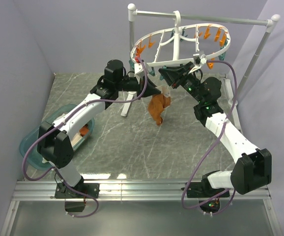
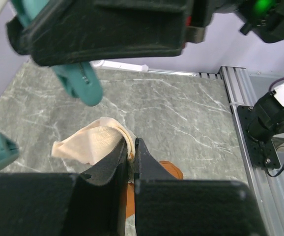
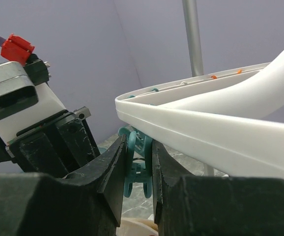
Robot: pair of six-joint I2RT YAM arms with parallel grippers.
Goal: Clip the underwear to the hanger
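Observation:
The white oval hanger [image 1: 181,43] hangs from the rail, ringed by teal and orange pegs. My left gripper [image 1: 157,92] is shut on the cream waistband of the rust-orange underwear [image 1: 158,109], which dangles below the hanger's near rim. In the left wrist view the waistband [image 2: 90,142] is pinched between the fingers of the left gripper [image 2: 132,142]. A teal clothespin [image 2: 80,83] hangs just above it. My right gripper [image 3: 139,142] is shut on that teal clothespin [image 3: 139,164], squeezing its handles right under the hanger rim [image 3: 206,132]. My right gripper [image 1: 164,74] sits close beside the left one.
A grey-white pole stand [image 1: 201,18] carries the hanger, its upright [image 3: 193,37] behind the rim. A teal bin [image 1: 34,142] holding garments sits at the left by the left arm. Orange pegs [image 1: 213,34] line the far rim. Purple walls enclose the marble table [image 1: 132,142].

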